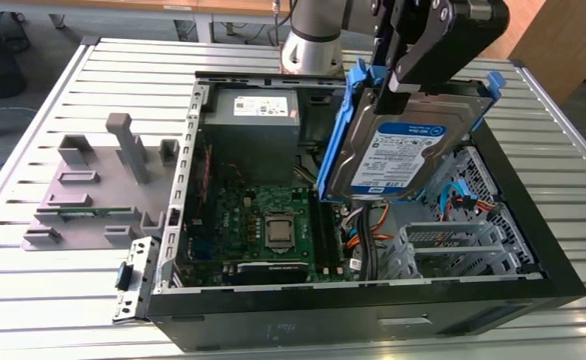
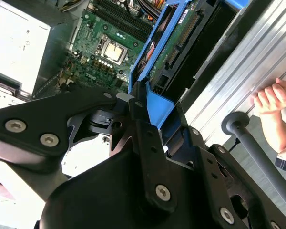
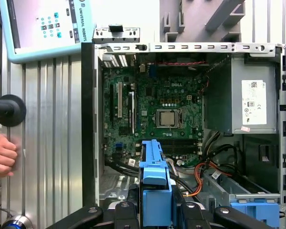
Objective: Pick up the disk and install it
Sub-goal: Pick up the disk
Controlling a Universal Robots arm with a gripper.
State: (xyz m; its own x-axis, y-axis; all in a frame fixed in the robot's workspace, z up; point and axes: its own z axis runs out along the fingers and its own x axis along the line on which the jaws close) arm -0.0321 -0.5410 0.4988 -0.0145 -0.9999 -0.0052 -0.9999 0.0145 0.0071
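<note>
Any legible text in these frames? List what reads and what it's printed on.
Nothing is quoted: only makers' names read, and those are left out.
disk label: white-and-blue, print too small to read.
power supply sticker: print too small to read.
motherboard: white markings too small to read, plus a maker's name.
pendant: maker's name along its edge; screen symbols too small to read.

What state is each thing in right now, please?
disk, held on edge above the case, not yet installed
gripper, shut on the disk's blue rail
computer case, lying flat, side open
power supply, seated inside the case
processor, uncovered in its socket
</note>
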